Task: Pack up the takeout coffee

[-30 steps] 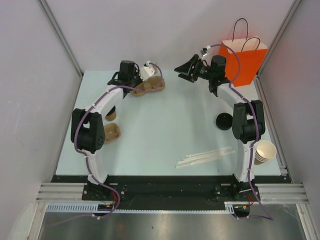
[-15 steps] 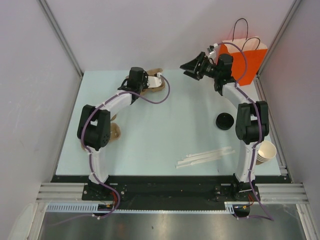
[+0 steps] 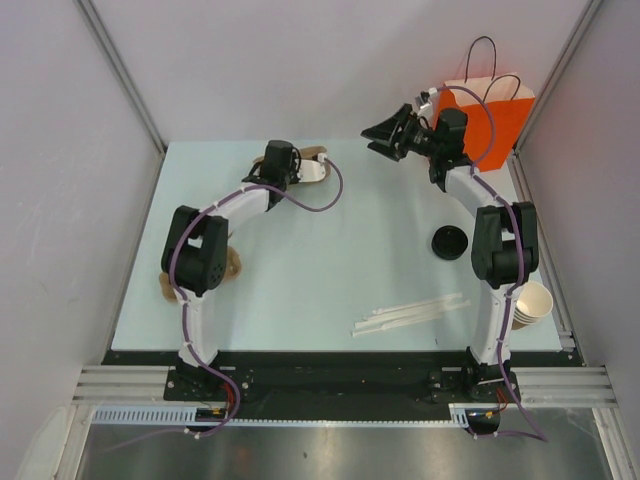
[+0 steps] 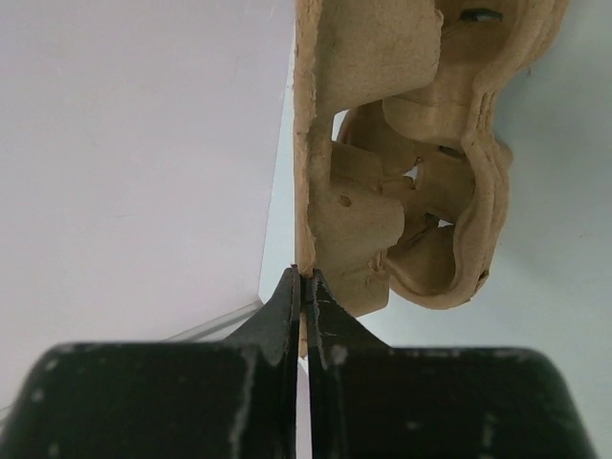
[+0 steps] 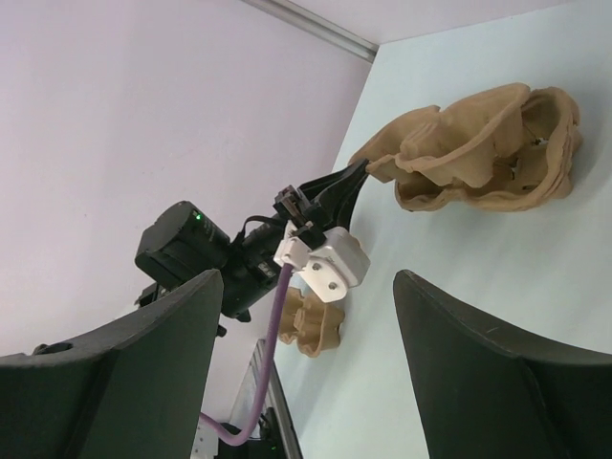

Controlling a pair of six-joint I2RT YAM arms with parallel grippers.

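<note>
- One orange bag (image 3: pixel 495 120) was stood at the worktop's (image 3: pixel 330 250) far right corner. The right gripper (image 3: pixel 376 138) was held in the air just beside it, jaws spread wide and nothing gripped.
- Three pulp carriers were counted: two carriers (image 4: pixel 382 143) at the far edge, one with its rim pinched in the closed left gripper (image 4: pixel 302 279), and a third carrier (image 5: pixel 311 325) nearer the left edge.
- One stack of lidless cups (image 3: pixel 530 300) was seen by the right edge.
- One loose black lid (image 3: pixel 450 242) was laid near the right edge.
- The takeout coffee could not be made out in any view, so its place relative to either gripper could not be told.
</note>
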